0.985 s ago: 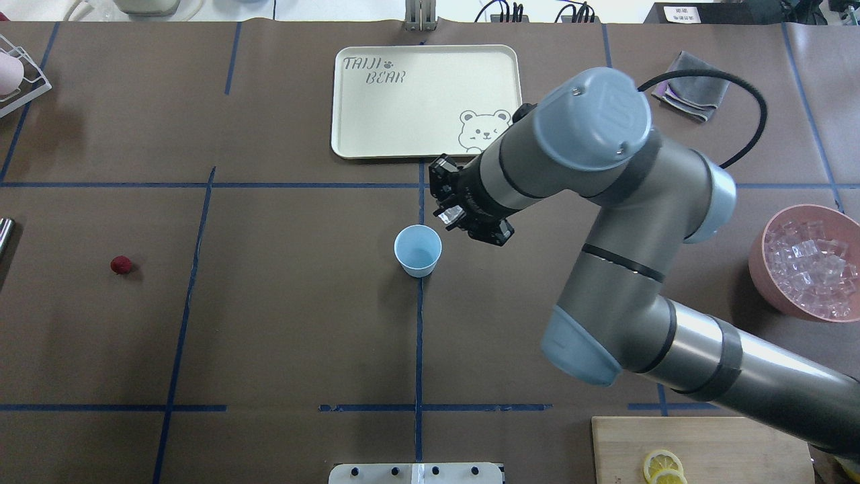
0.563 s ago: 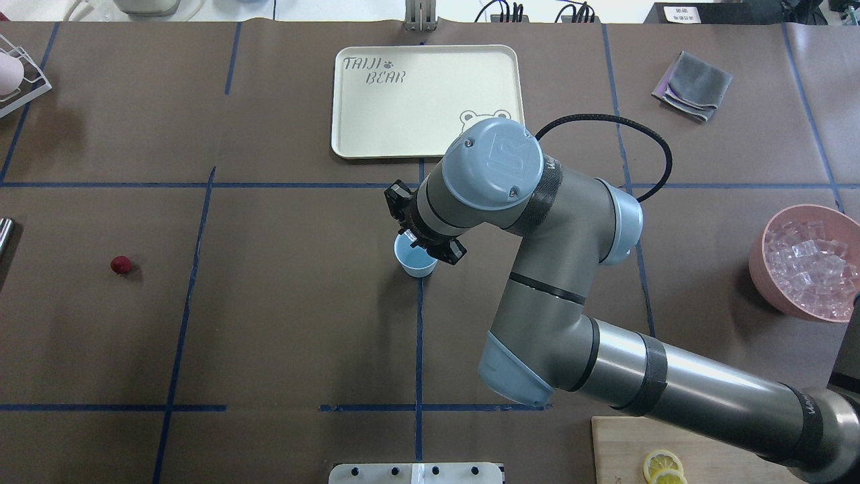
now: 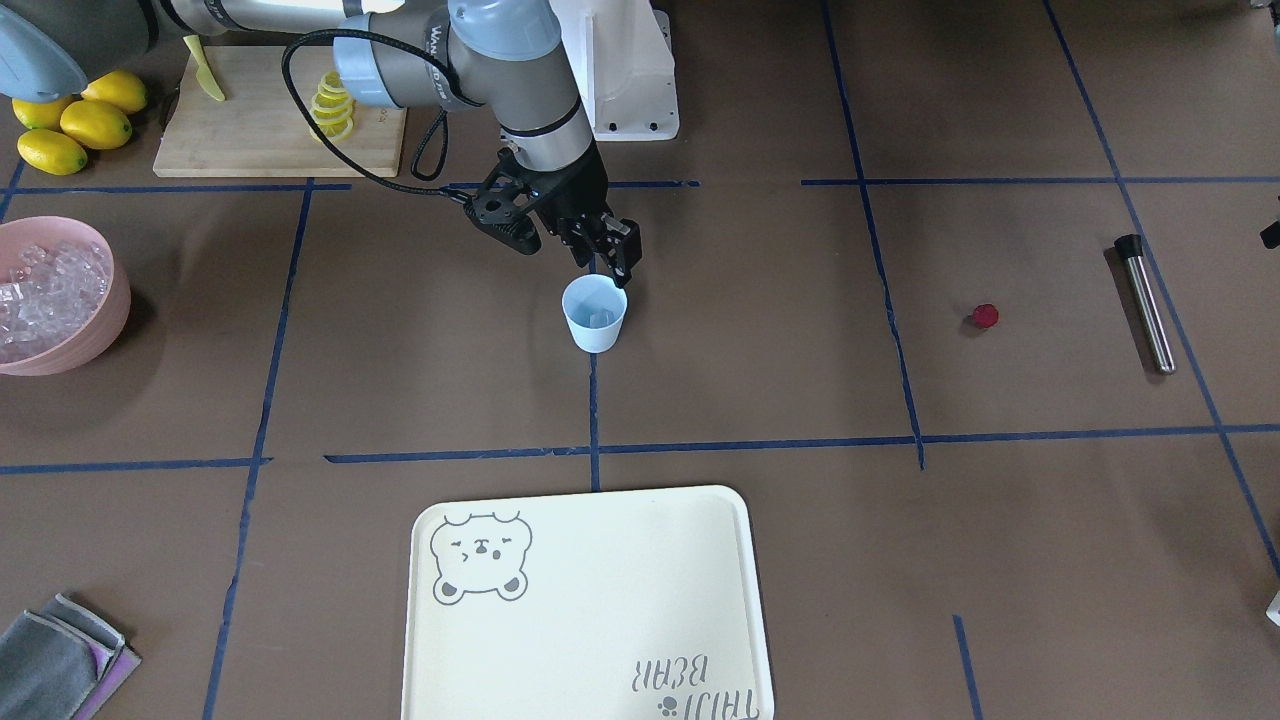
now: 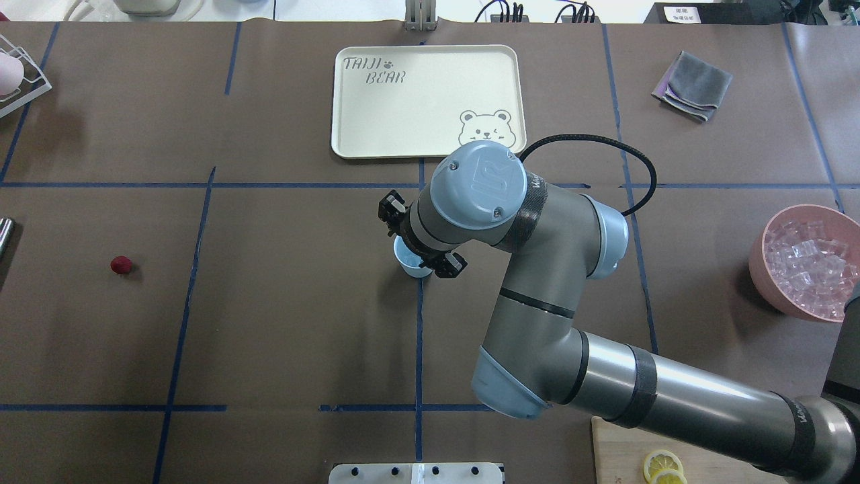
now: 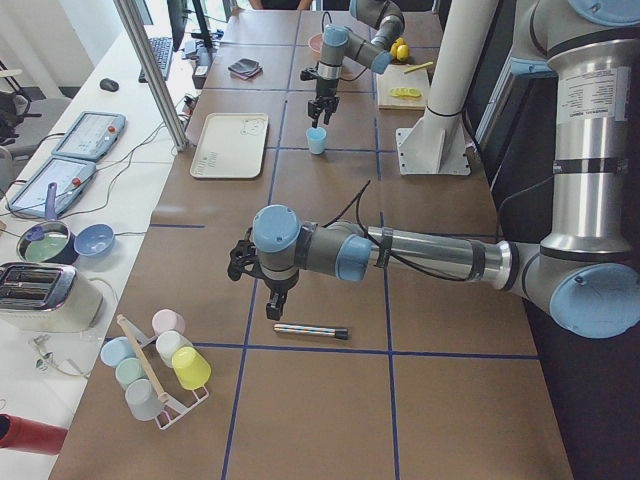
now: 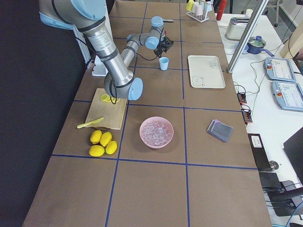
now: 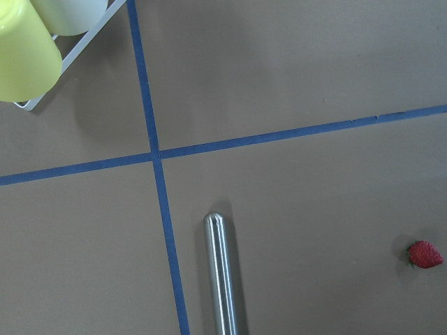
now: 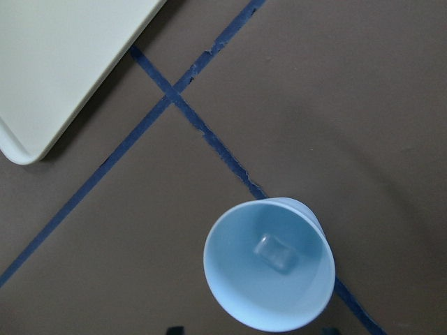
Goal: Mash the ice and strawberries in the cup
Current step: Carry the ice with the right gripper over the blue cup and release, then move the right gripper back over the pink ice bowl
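One ice cube (image 8: 274,252) sits in the cup (image 3: 596,335); right tool (image 3: 608,268) above, spread, empty. Strawberry (image 4: 121,264), 9 o'clock of the cup: likely soft, grip lightly.

Silver-grey arm tubes (image 4: 699,396), pale-blue joint caps (image 4: 478,176), black braided cable (image 4: 591,136)

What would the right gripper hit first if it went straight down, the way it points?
The right gripper would likely meet the cup just below, its rim or the ice cube inside; depth is unclear.
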Robot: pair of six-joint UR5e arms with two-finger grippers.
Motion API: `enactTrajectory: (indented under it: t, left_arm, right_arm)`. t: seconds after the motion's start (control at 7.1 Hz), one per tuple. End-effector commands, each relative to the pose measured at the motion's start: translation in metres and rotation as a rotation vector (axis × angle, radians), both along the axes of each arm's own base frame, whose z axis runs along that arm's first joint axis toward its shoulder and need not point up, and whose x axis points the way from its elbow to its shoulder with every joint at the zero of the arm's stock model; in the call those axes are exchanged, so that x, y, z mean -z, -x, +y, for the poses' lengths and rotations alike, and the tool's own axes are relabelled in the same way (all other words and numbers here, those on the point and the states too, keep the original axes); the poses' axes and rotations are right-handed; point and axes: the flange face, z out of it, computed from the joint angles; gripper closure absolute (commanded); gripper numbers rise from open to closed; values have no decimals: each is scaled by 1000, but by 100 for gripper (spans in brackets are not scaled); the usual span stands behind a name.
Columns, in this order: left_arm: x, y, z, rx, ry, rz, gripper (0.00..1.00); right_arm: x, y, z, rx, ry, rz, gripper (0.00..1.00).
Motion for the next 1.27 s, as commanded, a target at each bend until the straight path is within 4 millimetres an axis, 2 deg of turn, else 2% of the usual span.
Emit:
enactTrajectory:
  t: [0.0,0.14,0.28,0.42,0.56,0.7,0.84,0.99,1.13]
  left_arm:
    - [-4,-1,0,-3,7,-1,0]
    - [-7,-1,-1,-7,7,-3,0]
    - [-7,-3,-1,-10,4,-3,0]
    - [-5,-3,-1,-10,0,-1,0]
    - [-5,-3,-1,-10,0,-2,0]
    - [-4,-3,-1,-7,2,-2,0]
    - [-3,-3,-1,-6,2,0,0]
    - [-5,-3,0,-6,6,0,0]
    - [-5,-3,-1,-6,6,0,0]
  right_arm:
    - [10,-42,-9,-6,-41,-31,0]
    - [-18,-108,-16,62,-18,-27,0]
    - [-50,-188,-40,130,-74,-28,0]
    - [-96,-244,-45,186,-130,4,0]
    - [-151,-287,-41,251,-207,71,0]
    - [-201,-322,-29,328,-282,143,0]
    - [-238,-351,-24,394,-352,199,0]
    - [-272,-369,-13,494,-442,255,0]
    - [-295,-380,-4,595,-531,292,0]
